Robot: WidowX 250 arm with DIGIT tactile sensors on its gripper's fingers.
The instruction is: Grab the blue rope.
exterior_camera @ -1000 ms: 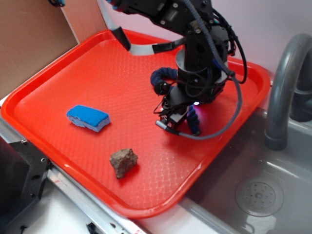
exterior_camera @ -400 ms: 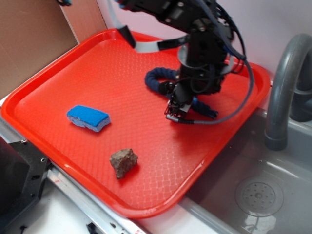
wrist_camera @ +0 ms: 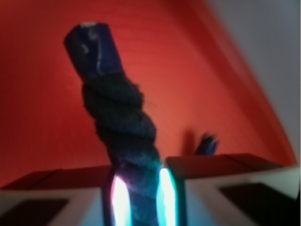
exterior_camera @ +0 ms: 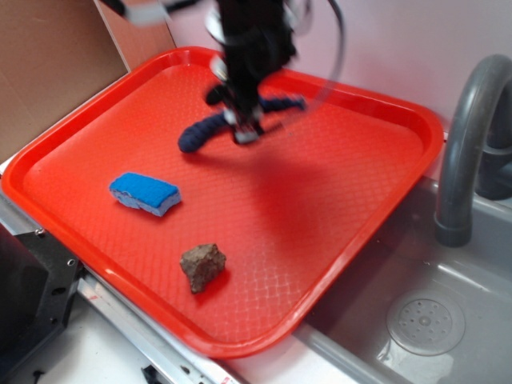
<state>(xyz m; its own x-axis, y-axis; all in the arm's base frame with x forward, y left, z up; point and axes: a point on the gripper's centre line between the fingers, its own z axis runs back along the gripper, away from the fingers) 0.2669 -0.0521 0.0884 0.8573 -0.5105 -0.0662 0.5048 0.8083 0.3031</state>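
Observation:
The blue rope is a dark navy twisted cord held up over the far part of the red tray. Its bend hangs out to the left and an end to the right. My gripper is shut on its middle and is blurred. In the wrist view the rope runs up from between the glowing pads of my gripper. Its shiny capped end points away from me.
A bright light-blue sponge lies on the tray's left side and a brown rock near its front edge. A cardboard panel stands at the left. A grey tap and sink are at the right.
My gripper has lifted the rope off the tray's right side and carried it left toward the far edge. The rope is still bent back on itself.

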